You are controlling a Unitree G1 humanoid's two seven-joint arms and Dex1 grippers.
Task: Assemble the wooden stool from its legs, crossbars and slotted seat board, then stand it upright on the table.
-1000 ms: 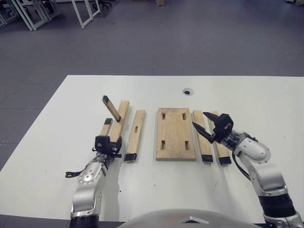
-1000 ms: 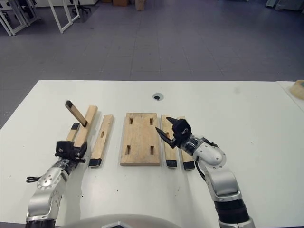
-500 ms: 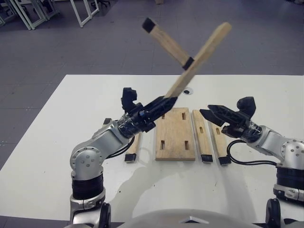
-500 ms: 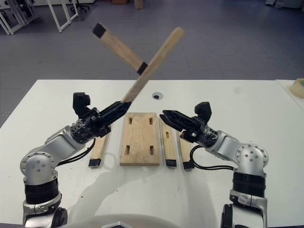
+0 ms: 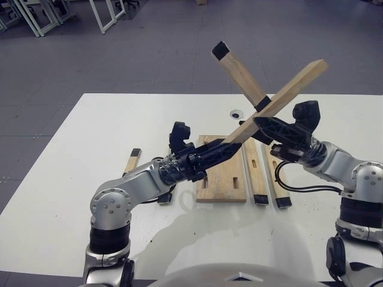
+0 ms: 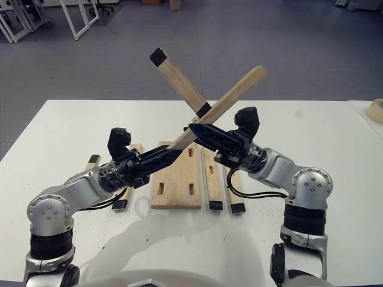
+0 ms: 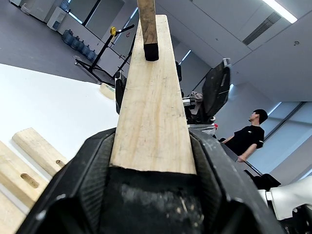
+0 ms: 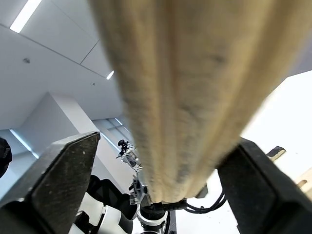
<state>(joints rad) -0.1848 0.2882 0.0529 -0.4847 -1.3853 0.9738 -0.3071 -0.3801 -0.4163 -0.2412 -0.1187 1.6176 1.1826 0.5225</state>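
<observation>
My left gripper (image 5: 226, 145) is shut on the lower end of a wooden leg (image 5: 281, 95), held slanting up over the table. A black-tipped crossbar (image 5: 239, 72) sticks out of the leg's slot, forming a T. My right gripper (image 5: 263, 127) is open, its fingers (image 8: 63, 190) on either side of the leg (image 8: 195, 97) just below the crossbar. The slotted seat board (image 5: 220, 179) lies flat under both grippers. Two more legs (image 5: 258, 179) lie along its right edge. The left wrist view looks up the leg (image 7: 153, 97) to the crossbar (image 7: 146, 24).
A short black-tipped crossbar (image 5: 133, 160) lies on the white table (image 5: 60, 179) to the left, and another leg (image 5: 164, 195) shows beneath my left arm. A cable hole (image 5: 237, 112) sits behind the board. Table frames stand on the floor beyond.
My left arm has swung the leg with its crossbar right and higher. My right gripper has risen and closed in until its fingers straddle the leg.
</observation>
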